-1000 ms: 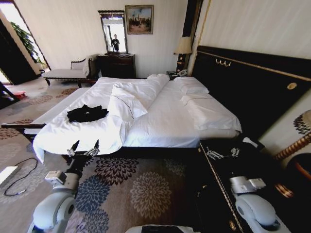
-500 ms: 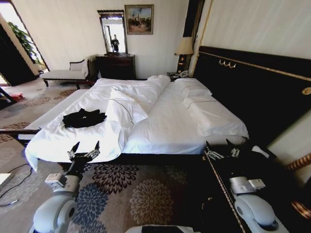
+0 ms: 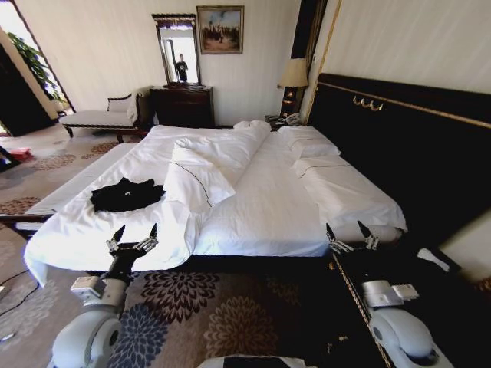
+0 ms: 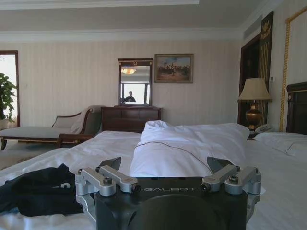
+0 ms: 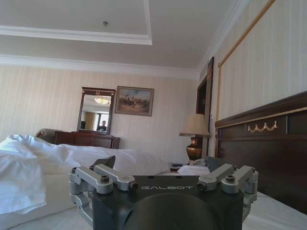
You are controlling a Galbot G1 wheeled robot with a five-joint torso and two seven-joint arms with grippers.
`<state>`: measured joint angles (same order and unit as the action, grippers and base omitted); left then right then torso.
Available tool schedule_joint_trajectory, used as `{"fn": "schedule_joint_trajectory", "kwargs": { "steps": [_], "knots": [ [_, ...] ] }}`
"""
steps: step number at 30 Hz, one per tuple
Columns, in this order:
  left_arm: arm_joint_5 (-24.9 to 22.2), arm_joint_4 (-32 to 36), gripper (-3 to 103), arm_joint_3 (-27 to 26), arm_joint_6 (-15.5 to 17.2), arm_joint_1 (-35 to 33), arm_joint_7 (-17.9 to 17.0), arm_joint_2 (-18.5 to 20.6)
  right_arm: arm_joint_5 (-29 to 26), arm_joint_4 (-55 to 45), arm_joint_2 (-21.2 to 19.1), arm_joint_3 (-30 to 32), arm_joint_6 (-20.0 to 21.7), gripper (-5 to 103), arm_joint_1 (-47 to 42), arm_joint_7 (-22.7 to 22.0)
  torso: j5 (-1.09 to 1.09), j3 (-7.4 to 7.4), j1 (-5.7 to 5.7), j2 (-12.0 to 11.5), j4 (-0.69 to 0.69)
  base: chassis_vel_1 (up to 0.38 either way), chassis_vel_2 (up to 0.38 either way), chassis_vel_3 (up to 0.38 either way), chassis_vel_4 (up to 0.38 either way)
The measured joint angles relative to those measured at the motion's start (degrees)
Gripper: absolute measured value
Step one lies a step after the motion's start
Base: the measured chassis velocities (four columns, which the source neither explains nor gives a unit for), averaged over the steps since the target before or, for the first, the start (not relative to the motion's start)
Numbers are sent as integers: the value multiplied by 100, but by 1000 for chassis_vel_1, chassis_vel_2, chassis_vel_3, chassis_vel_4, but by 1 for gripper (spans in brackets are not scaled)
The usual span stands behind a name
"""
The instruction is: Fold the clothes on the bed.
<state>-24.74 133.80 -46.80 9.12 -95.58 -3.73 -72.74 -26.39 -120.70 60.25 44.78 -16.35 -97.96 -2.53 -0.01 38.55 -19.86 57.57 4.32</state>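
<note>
Black T-shirt [image 3: 126,195] lying crumpled in a loose heap on the near left part of the bed [image 3: 268,215], on the white duvet [image 3: 107,230] close to the foot corner, beside a turned-back fold of white bedding [image 3: 198,180]. Seen from the left wrist as a dark bundle [image 4: 41,191] with a scrap of white lettering, low and just off to one side of the fingers. Not touched by either gripper.

Left gripper [image 3: 133,236] raised in front of the duvet's hanging edge, short of the shirt and apart from it, fingers spread wide with nothing between them; forearm rising from the pale shoulder joint at lower left, wrist pointing up toward the bed. Same spread visible from its own camera [image 4: 165,172], both finger linkages splayed outward.

Right gripper [image 3: 351,234] held up at the bed's near right corner, near the pillows [image 3: 345,192], fingers likewise wide apart and empty; arm reaching up from lower right alongside the dark headboard [image 3: 399,146]. Wrist camera showing the linkages [image 5: 163,175] apart.

Beyond the bed: dark dresser [image 3: 182,106] with mirror, framed painting [image 3: 220,30], lamp [image 3: 292,75], pale chaise [image 3: 96,117], patterned carpet [image 3: 222,307]
</note>
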Motion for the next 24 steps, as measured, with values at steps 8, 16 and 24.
{"fn": "schedule_joint_trajectory", "kwargs": {
  "steps": [8,16,24],
  "knots": [
    [0,-52,100,12,-5,39,1,12,0,33,1,-10,-53,100,25,6,2,0,0,0,0,-143,148,145,-138],
    [0,-77,100,35,-6,57,0,13,-8,51,6,-15,-133,100,48,48,1,1,-4,-1,-3,-78,88,90,-84],
    [12,-78,100,37,-18,40,1,-11,-61,42,41,-31,-283,100,70,157,2,-2,4,1,0,0,0,0,0]
  ]
}}
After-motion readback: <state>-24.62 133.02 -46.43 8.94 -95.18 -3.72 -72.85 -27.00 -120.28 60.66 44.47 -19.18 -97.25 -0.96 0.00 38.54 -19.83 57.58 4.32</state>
